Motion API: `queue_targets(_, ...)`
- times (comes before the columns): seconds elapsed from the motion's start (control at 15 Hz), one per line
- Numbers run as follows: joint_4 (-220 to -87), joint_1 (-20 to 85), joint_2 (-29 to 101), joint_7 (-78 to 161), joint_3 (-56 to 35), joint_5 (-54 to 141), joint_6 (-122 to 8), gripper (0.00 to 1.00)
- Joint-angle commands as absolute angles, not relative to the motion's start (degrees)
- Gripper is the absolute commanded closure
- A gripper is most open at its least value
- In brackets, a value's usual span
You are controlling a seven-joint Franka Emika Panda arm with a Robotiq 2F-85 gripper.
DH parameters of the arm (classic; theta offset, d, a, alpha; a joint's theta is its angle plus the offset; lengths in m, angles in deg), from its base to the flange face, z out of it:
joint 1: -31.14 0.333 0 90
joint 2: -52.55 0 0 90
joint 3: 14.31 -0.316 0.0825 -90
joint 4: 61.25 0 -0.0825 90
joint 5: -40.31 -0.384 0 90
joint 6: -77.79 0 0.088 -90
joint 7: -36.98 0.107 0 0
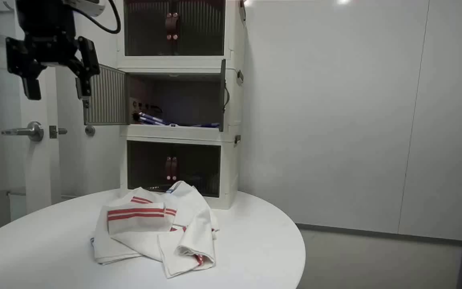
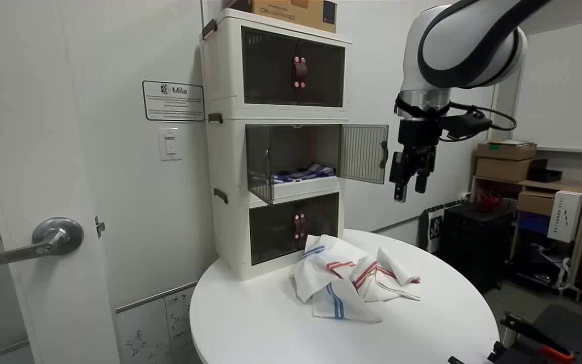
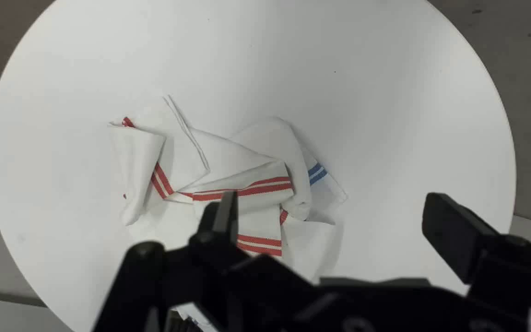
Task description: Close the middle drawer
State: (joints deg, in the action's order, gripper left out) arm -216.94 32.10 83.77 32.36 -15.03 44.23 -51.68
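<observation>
The middle drawer is the middle tier (image 1: pixel 167 134) of the white cabinet, also seen in an exterior view (image 2: pixel 306 189). Its two dark see-through doors stand swung open: the left door (image 1: pixel 108 96) (image 2: pixel 260 162) and the right door (image 1: pixel 223 96) (image 2: pixel 365 153). Blue-purple checked cloth (image 1: pixel 150 119) (image 2: pixel 311 172) lies inside. My gripper (image 1: pixel 57 91) (image 2: pixel 410 189) points down, open and empty, in front of the cabinet at about the middle tier's height. It looks apart from both doors. The wrist view shows its fingers wide apart (image 3: pixel 332 203) above the table.
White towels (image 1: pixel 142 228) (image 2: pixel 341 273) (image 3: pixel 247 152) with red and blue stripes lie crumpled on the round white table (image 1: pixel 263 241) before the cabinet. The top tier (image 1: pixel 175 28) and bottom tier (image 1: pixel 175 168) are shut. A cardboard box (image 2: pixel 296 12) sits on top.
</observation>
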Motion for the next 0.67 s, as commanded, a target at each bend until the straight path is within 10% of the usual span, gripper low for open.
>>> queue_targets(0.0, -216.86, 32.26, 83.79, 32.45, -14.88, 44.33, -51.53, 0.00)
queue_targets(0.6, -201.90, 38.06, 74.51, 32.02, -17.56, 40.98, -41.47, 0.00)
